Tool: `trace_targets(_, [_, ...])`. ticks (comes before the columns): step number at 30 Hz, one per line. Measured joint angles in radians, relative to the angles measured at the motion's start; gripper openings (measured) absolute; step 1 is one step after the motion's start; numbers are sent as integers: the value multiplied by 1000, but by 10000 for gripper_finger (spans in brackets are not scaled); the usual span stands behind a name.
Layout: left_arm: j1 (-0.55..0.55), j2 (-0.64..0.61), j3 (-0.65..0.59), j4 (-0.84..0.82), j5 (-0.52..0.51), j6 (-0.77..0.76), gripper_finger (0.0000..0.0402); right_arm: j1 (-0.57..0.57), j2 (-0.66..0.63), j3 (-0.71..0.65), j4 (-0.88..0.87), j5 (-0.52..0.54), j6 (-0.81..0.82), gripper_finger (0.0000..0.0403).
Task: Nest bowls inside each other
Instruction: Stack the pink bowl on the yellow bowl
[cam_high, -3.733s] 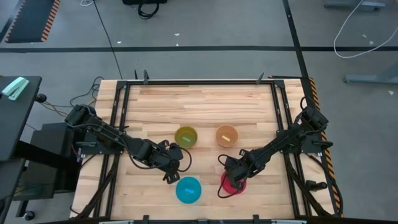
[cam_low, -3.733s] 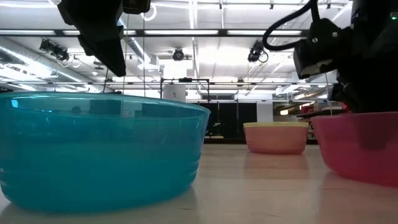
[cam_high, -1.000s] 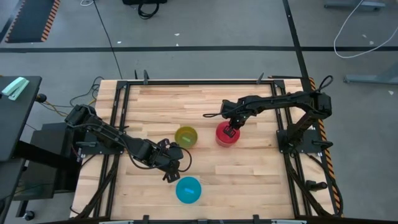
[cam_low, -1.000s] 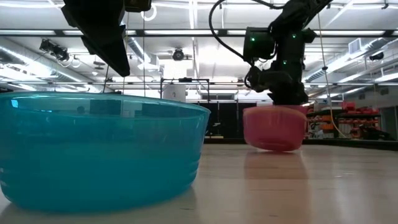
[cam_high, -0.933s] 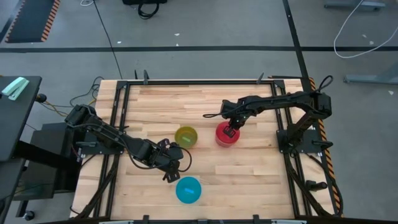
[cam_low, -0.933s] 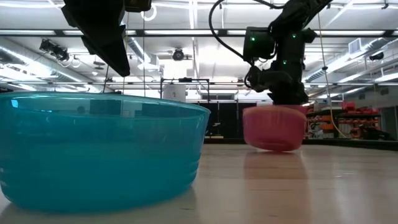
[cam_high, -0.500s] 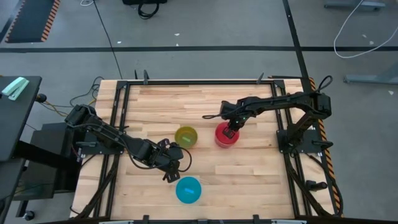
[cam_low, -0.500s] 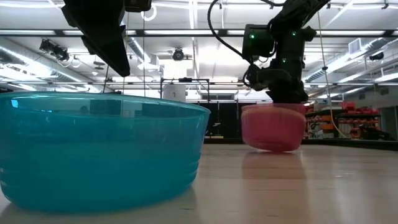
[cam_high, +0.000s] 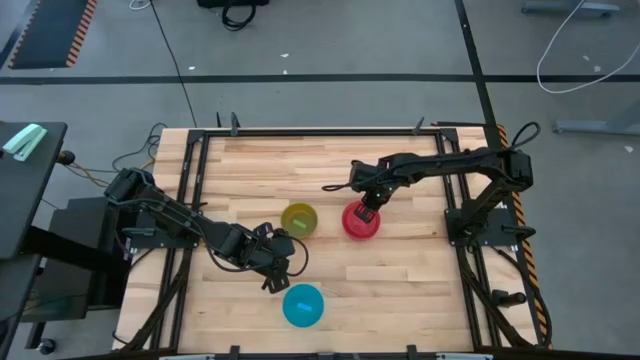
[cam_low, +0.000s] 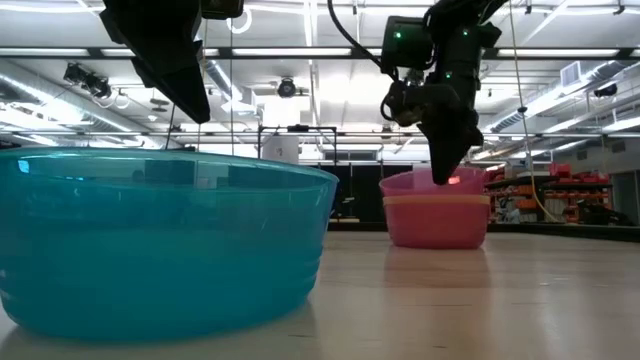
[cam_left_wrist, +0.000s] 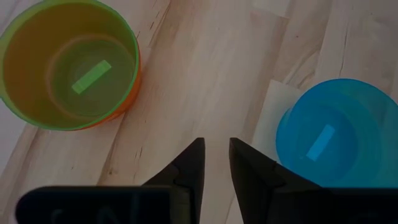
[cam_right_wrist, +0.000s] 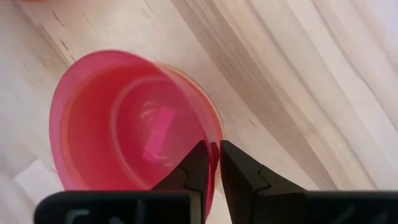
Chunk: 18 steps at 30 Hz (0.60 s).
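— Where is the pink bowl (cam_high: 360, 221)?

— Mid-desk (cam_high: 400, 280), nested in an orange bowl (cam_low: 437, 220) whose rim shows beneath it, just right of the yellow-green stack (cam_high: 299, 219). The right claw (cam_high: 365, 206) hangs over its far rim, fingers nearly together, the rim between them.

— And the blue bowl (cam_high: 303, 304)?

— Near the front edge, alone. The left claw (cam_high: 281, 262) hovers between it and the stack, fingers narrowly parted, empty. No writing is readable.

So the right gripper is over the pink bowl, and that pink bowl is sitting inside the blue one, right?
Not quite. The right gripper is over the pink bowl, but the low view shows that bowl sitting in an orange bowl. The blue bowl stands alone near the table's front edge.
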Motion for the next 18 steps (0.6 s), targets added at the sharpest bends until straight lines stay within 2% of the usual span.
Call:
trace_targets(11, [0, 0, 0, 0, 0, -1, 79, 43, 0, 83, -70, 40, -2, 48])
trace_targets(18, [0, 0, 0, 1, 0, -1, 88, 51, 0, 88, -81, 82, 1, 48])
